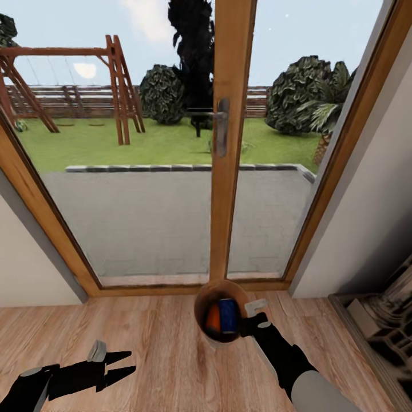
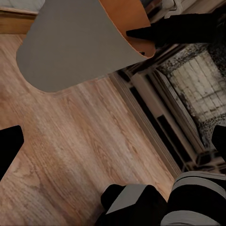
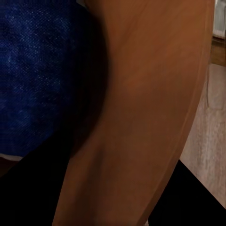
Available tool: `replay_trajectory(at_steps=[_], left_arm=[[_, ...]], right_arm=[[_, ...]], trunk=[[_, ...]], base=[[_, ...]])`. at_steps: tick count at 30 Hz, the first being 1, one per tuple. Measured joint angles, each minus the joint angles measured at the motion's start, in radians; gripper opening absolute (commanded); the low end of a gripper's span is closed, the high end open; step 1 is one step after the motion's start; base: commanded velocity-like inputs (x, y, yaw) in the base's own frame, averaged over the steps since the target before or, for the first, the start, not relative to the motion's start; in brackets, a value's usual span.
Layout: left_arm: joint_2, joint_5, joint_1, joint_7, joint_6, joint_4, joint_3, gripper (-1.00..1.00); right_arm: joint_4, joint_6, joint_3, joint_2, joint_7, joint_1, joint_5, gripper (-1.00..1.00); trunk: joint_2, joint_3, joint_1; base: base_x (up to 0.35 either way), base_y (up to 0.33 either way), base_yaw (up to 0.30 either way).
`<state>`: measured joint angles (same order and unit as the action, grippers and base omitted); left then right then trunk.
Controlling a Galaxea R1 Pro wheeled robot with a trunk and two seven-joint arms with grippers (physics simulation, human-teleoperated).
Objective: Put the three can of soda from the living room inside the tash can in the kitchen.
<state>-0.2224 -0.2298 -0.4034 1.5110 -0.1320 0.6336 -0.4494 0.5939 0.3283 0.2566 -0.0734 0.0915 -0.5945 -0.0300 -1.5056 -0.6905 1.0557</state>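
My right gripper (image 1: pixel 250 326) is closed on the rim of the trash can (image 1: pixel 201 332), which it holds over the wood floor (image 1: pixel 160 355) just before the glass door (image 1: pixel 171 217). Inside the can stand a blue soda can (image 1: pixel 229 316) and an orange soda can (image 1: pixel 213 320). My left gripper (image 1: pixel 123 366) hangs low at the left, fingers spread apart and holding nothing, with bare floor around it.

Floor (image 1: pixel 149 337): light wood planks. Wood-framed glass doors (image 1: pixel 232 143), metal handle (image 1: pixel 222 127); paved patio (image 1: pixel 154 220), lawn, swing frame (image 1: pixel 117 86) outside.
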Motion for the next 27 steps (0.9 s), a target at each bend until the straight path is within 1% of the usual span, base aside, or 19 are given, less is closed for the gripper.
replay_trajectory(at_steps=[2,3,14,15,16,17,18,23,27], left_arm=[[0.0,0.0,0.0,0.0,0.0,0.0,0.0,1.0],[0.0,0.0,0.0,0.0,0.0,0.0,0.0,1.0],[-0.001,-0.001,0.0,0.001,0.001,0.003,0.0,1.0],[-0.004,-0.001,0.0,0.001,0.001,0.005,-0.001,1.0],[-0.023,-0.001,0.0,0.001,0.001,0.007,-0.006,1.0],[-0.035,-0.002,0.0,0.0,0.001,0.008,-0.012,1.0],[-0.049,-0.002,0.0,0.0,0.001,0.009,-0.037,1.0],[-0.057,-0.002,0.0,0.0,0.002,0.009,-0.055,1.0],[-0.058,-0.002,0.0,0.0,0.002,0.009,-0.057,1.0]], right_arm=[[0.005,-0.012,-0.001,0.0,0.0,0.0,-0.008,-1.0],[0.003,-0.019,0.0,0.0,0.0,0.0,-0.002,-1.0],[0.003,-0.026,0.003,0.0,0.0,0.0,-0.002,-1.0],[0.003,-0.026,0.003,0.0,-0.001,0.0,-0.001,-1.0],[0.003,-0.026,0.002,0.0,0.0,0.0,-0.002,-1.0],[0.003,-0.026,0.003,-0.001,-0.001,0.0,-0.001,-1.0],[0.003,-0.026,0.003,-0.001,-0.001,0.0,-0.001,-1.0],[0.003,-0.026,0.003,-0.001,-0.001,0.0,-0.001,-1.0],[0.003,-0.026,0.002,-0.001,-0.001,0.0,-0.002,-1.0]], trunk=[[-0.014,-0.009,0.008],[-0.021,-0.012,0.011],[-0.098,-0.048,0.054],[-0.105,-0.051,0.057],[-0.112,-0.054,0.061],[-0.119,-0.057,0.065],[-0.126,-0.06,0.069],[-0.161,-0.076,0.088],[-0.189,-0.089,0.103]], base=[[0.0,0.0,0.0],[0.0,0.0,0.0],[0.0,0.0,0.0],[0.0,0.0,0.0],[0.0,0.0,0.0],[0.0,0.0,0.0],[0.0,0.0,0.0],[0.0,0.0,0.0],[0.0,0.0,0.0]])
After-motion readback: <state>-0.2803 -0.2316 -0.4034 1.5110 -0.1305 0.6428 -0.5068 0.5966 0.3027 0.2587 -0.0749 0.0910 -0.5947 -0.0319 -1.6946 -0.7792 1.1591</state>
